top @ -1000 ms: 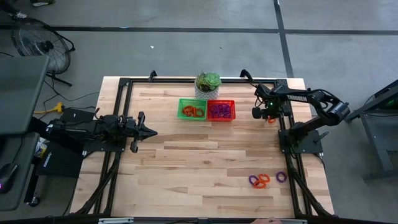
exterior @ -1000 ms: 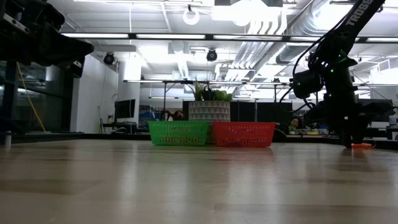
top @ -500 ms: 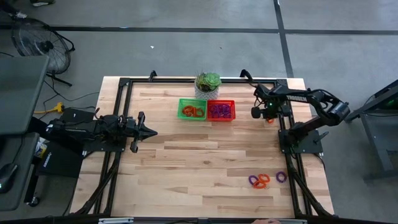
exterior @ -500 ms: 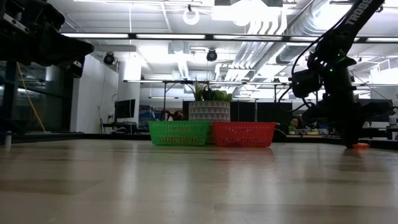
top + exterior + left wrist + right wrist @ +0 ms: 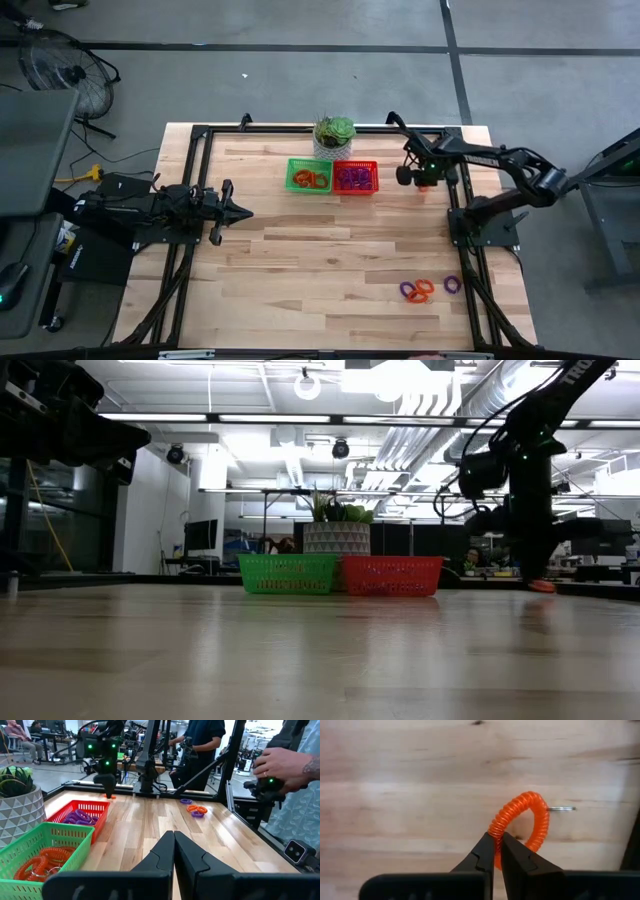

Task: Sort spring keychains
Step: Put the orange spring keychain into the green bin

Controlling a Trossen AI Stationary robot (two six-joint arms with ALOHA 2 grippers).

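While the right gripper (image 5: 418,178) is hanging over the table's upper right in the high view, just right of the red basket (image 5: 356,177), it is carrying an orange keychain (image 5: 425,186) that is showing as a small orange speck beneath it. The green basket (image 5: 309,175) beside the red one is holding orange coils, so that is probably where this one is going. A loose cluster (image 5: 424,289) of orange and purple keychains is waiting at lower right. The left gripper (image 5: 240,212) is parked at mid-left, out of the working lane.

Across the low view, the right arm is reaching down at the right of the frame, with the orange keychain (image 5: 543,586) hanging just above the tabletop; both baskets are sitting centre.

From the left wrist view, the left fingers (image 5: 165,851) are lying pressed together with nothing between them. Purple coils (image 5: 80,816) are filling the red basket.

At the right wrist, the fingers (image 5: 487,851) are pinching the orange keychain (image 5: 520,822) by its near rim, nearly closed on it, letting the loop dangle free.
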